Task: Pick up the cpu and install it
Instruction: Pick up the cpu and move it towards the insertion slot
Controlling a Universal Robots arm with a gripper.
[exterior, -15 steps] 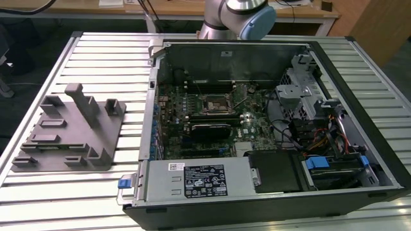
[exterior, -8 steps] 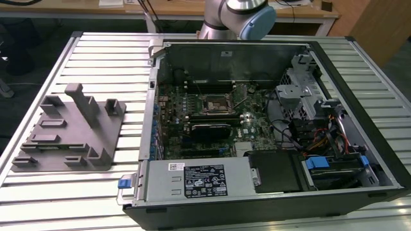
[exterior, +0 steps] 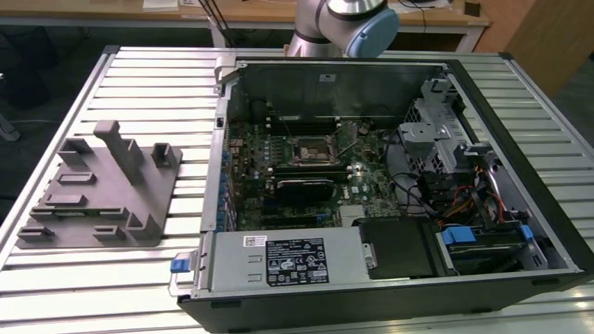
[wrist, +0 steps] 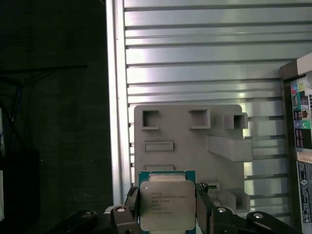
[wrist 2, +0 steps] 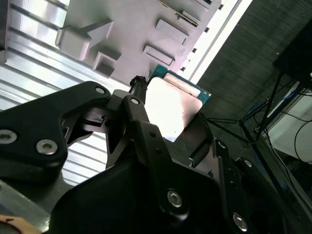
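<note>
The cpu (wrist: 167,205), a flat square chip with a pale silvery top and a thin green rim, sits between the black fingers of my gripper (wrist: 167,195), which is shut on it by two opposite edges. In the second wrist view the cpu (wrist 2: 171,105) shines bright between the fingers of the gripper (wrist 2: 168,117). Chip and gripper hang high over the grey plastic block (wrist: 190,146), near the table's edge. The black metal-framed socket (exterior: 311,150) lies in the middle of the motherboard inside the open computer case (exterior: 557,229).
The grey plastic block (exterior: 97,191) with upright posts lies on the ribbed metal table (exterior: 139,76) at the exterior view's left. The case holds a power supply (exterior: 278,259), drive cage (exterior: 436,132) and cables. The arm's body (exterior: 343,28) rises behind the case.
</note>
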